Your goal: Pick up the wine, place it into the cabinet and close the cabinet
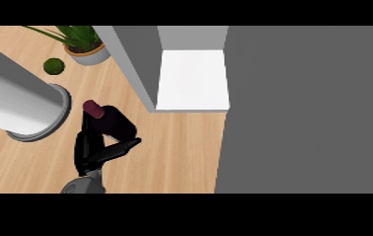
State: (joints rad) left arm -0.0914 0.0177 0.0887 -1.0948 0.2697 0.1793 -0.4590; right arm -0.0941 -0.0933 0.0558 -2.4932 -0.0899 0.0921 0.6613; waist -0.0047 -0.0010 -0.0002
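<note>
Nearest you, left of the open cabinet [193, 79] and short of its front edge, your left hand [86, 157] has fingers and thumb open around the wine [113, 121], whose red cap points away from you. Farther left stands a grey canister [29, 106]; beyond it, beside the cabinet's left wall, a lime [53, 65] and a potted plant [86, 46].

counter [178, 151]: pale wood grain was seen.
wine [116, 124]: dark maroon was seen, the cap redder.
left hand [89, 153]: black was seen.
cabinet [138, 62]: grey was seen, white inside.
plant [76, 35]: green was seen.
</note>
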